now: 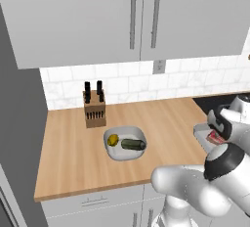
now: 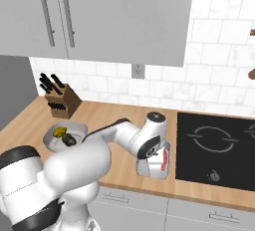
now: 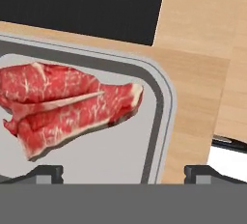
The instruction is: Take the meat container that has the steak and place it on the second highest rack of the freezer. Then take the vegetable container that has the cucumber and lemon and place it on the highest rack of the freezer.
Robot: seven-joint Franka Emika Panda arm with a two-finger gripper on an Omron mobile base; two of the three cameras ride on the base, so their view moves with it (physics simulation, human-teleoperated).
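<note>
One meat container (image 3: 161, 117) with one steak (image 3: 67, 102), claw (image 3: 124, 172) spread astride its rim.

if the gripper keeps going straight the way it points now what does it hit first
Most likely the right rim of the meat container: in the hand view the gripper has one fingertip over the tray floor near the steak and the other over the wooden counter. Depth is unclear.

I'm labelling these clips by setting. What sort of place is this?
A home kitchen, rendered: a wooden counter under white wall cabinets, a knife block by the tiled wall, and a black cooktop set into the counter.
</note>
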